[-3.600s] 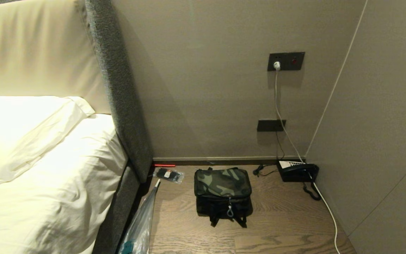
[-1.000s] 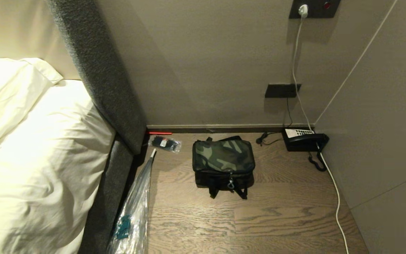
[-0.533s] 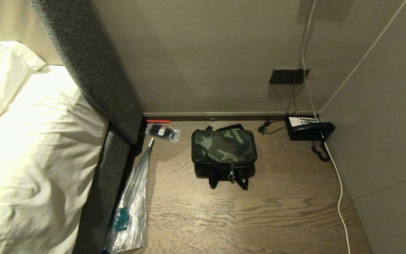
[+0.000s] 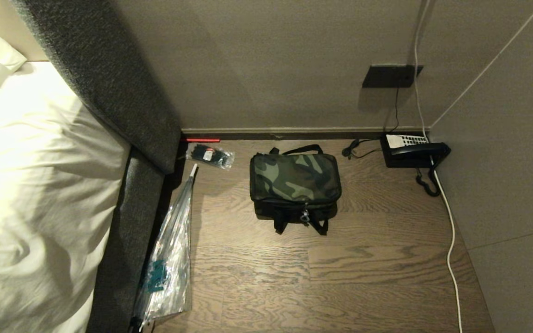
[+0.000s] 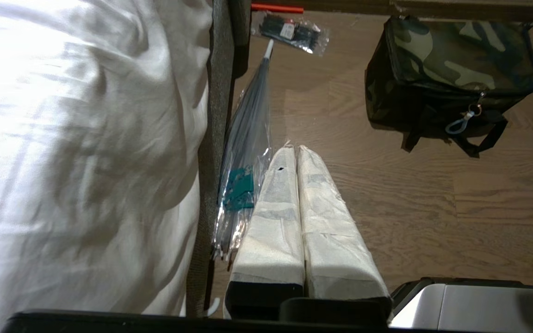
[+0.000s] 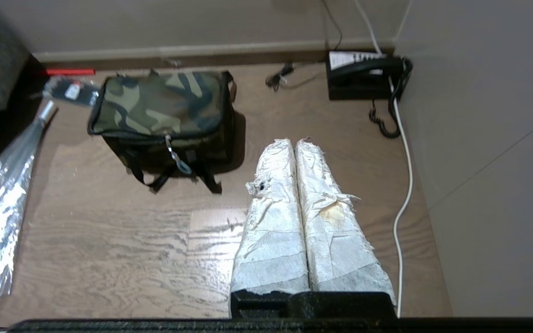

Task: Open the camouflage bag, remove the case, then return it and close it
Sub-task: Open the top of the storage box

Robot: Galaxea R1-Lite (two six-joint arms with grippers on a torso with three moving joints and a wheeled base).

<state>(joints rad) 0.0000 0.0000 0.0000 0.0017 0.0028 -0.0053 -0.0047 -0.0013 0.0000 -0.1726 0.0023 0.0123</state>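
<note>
Plainly, both tools are clenched on nothing: the left gripper (image 5: 298, 150) and right gripper (image 6: 294, 143) hang above the wooden floor (image 4: 340, 277), pads pressed together, probably parked until the body settles; the camouflage bag (image 4: 294, 178) sits zipped at twelve o'clock from the robot, its zipper pull (image 4: 303, 216) facing six o'clock, handy for a pinch; the case is unseen, presumably inside; open floor lies toward six, while a clear packet (image 4: 210, 155) at ten and a telephone (image 4: 412, 150) at two crowd the flanks.
</note>
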